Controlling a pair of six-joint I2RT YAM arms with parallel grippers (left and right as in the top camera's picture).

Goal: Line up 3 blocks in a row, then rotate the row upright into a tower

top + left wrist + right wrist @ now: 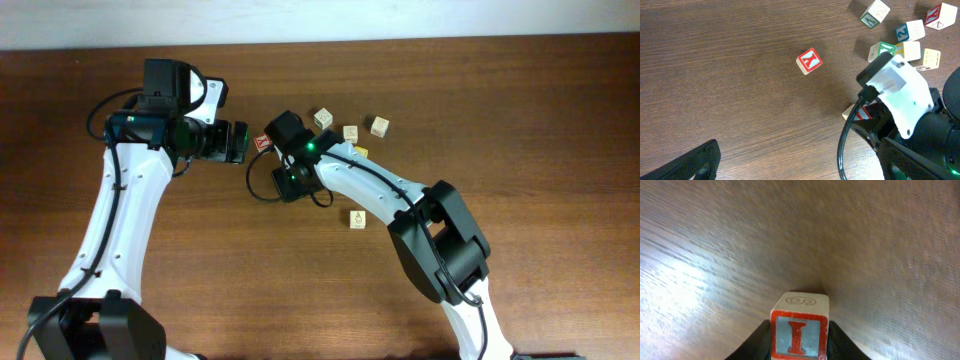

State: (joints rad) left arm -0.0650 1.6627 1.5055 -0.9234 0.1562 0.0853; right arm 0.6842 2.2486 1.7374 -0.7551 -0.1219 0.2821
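Clamping the I block (799,330), right gripper (799,339) seems to start one rotation; next comes a steady wrist twist. Left gripper (242,142) hangs open.

Table (520,90): dark wood grain.
Red Y block (809,61): lies alone.
Red I block (799,330): upright.
Tan block (357,218): well apart.
Cluster (350,132): several blocks near one another.

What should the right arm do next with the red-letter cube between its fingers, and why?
The right gripper has its fingers against both sides of the red-letter cube, so the hold looks ready; probably it should turn its wrist slightly to rotate it.
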